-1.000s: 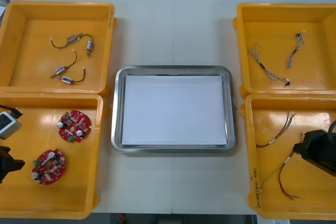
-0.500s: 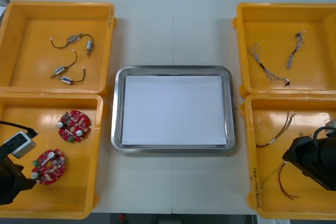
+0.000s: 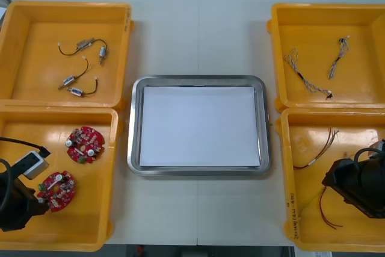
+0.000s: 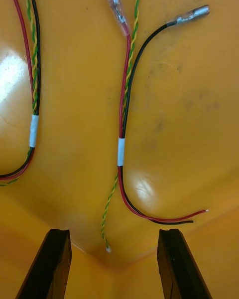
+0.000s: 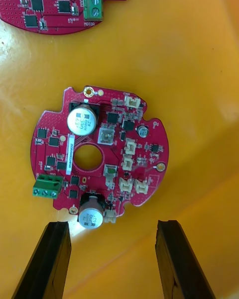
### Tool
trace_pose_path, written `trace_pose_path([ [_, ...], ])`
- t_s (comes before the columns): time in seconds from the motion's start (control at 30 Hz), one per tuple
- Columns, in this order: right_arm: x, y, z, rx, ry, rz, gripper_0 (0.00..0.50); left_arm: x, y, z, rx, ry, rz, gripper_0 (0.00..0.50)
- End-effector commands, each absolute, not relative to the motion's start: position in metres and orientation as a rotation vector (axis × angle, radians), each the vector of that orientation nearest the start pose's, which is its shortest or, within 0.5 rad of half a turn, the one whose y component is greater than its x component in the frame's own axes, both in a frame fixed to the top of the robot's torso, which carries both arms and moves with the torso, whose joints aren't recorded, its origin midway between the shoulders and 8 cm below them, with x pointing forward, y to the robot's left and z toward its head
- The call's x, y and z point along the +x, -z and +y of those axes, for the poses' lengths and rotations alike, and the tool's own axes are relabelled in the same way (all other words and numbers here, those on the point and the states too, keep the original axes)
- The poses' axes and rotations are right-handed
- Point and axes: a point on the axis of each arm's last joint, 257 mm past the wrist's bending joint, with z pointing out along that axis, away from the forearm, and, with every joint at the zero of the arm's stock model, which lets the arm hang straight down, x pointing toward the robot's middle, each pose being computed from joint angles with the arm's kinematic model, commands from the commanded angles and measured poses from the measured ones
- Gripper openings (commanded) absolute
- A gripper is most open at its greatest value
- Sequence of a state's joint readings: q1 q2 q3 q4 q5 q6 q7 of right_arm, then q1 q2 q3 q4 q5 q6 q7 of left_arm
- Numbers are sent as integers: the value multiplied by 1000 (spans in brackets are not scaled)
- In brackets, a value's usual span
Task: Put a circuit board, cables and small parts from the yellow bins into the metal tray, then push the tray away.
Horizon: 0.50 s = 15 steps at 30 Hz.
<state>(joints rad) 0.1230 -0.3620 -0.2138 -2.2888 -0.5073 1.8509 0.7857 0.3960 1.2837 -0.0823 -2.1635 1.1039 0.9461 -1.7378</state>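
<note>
Since a second ago, the left gripper point(image 5: 113, 227) has been brought in from the table's left edge over the near left bin point(image 3: 90, 221), and the right gripper point(image 4: 113, 233) has been shifted slightly inward over the near right bin point(image 3: 287, 167). The metal tray point(image 3: 198, 80) is left unmoved between the bins, white inside.

The left gripper's fingers point(image 5: 52, 259) are held wide apart, nothing gripped. Just beyond them a round red circuit board point(image 5: 99, 154) is seen lying flat on the bin floor. A second board point(image 3: 85, 144) lies farther off in the same bin.

The right gripper's fingers point(image 4: 172, 264) are likewise spread wide and empty. A red and yellow cable point(image 4: 123, 130) is laid on the bin floor just beyond the fingertips, its bare ends nearest them, and another cable point(image 4: 32, 105) is seen beside it, well apart.
</note>
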Motion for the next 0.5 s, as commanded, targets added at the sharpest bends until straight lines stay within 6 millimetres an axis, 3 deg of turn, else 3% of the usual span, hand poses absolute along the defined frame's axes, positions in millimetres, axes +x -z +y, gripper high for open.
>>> trace_pose_path([
  [0.03, 307, 305, -311, 986, -236, 2655, 500, 297, 308, 358, 1028, 20, 2549, 500],
  [0.5, 326, 325, -318, 974, -209, 2616, 500, 294, 321, 366, 1037, 11, 2582, 500],
])
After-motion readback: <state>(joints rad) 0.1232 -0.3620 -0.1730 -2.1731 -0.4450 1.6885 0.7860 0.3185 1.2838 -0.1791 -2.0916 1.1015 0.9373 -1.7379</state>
